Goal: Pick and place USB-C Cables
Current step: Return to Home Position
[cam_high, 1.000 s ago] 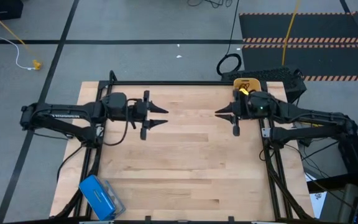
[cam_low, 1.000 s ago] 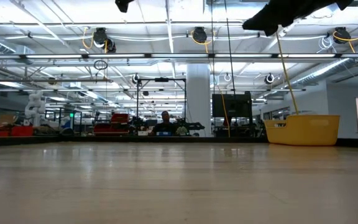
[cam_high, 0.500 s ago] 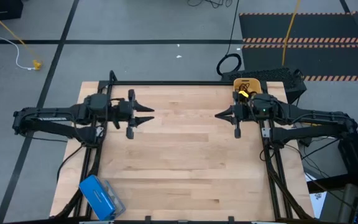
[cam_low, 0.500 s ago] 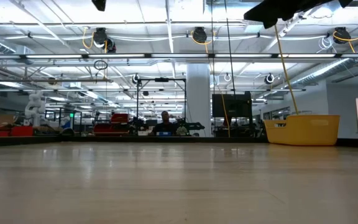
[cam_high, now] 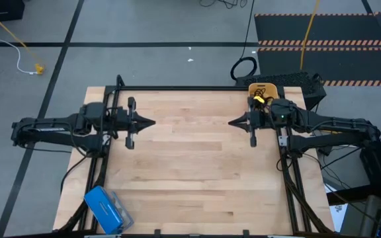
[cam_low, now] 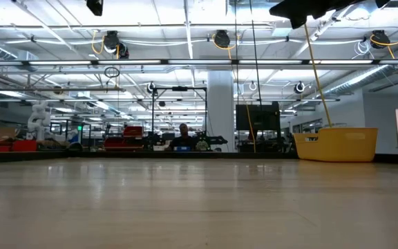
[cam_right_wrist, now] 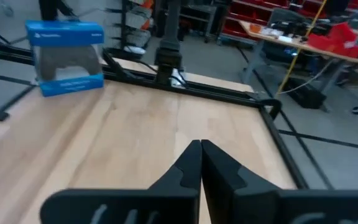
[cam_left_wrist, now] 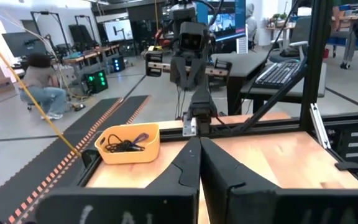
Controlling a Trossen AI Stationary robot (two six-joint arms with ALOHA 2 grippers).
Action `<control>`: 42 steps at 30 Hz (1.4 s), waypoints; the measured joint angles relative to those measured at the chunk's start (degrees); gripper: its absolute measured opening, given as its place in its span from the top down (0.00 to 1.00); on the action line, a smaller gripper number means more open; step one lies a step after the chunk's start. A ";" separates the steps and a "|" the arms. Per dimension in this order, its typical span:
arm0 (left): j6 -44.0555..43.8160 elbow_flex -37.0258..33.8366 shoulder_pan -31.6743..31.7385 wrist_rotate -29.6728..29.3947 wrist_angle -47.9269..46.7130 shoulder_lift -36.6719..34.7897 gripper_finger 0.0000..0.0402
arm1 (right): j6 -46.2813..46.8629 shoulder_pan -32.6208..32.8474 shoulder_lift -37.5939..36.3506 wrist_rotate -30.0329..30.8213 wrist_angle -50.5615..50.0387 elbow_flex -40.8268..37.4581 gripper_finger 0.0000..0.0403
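The USB-C cables (cam_left_wrist: 127,144), black and purple, lie tangled inside the yellow bin (cam_left_wrist: 129,144) at the table's far right corner. In the high view the bin (cam_high: 261,90) is partly hidden under my right arm. In the low view it stands on the table top (cam_low: 336,144). My left gripper (cam_high: 152,121) hangs shut over the left half of the table, pointing right, with nothing in it. My right gripper (cam_high: 231,121) hangs shut next to the bin, pointing left, also holding nothing. The two tips face each other across bare wood.
A blue box (cam_high: 104,208) stands at the table's near left corner and also shows in the right wrist view (cam_right_wrist: 67,57). A black cable ring (cam_high: 243,68) lies on the floor beyond the far edge. Black frame rails (cam_high: 177,88) run along the table's edges.
My left gripper has drawn back toward the table's left edge and has shut; a second ago its fingers stood wide apart. The bin and the blue box have kept their places.
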 joint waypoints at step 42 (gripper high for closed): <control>-3.41 -24.52 0.54 -0.51 -0.14 -25.15 0.99 | 9.80 -0.03 -11.61 0.26 33.90 -33.58 1.00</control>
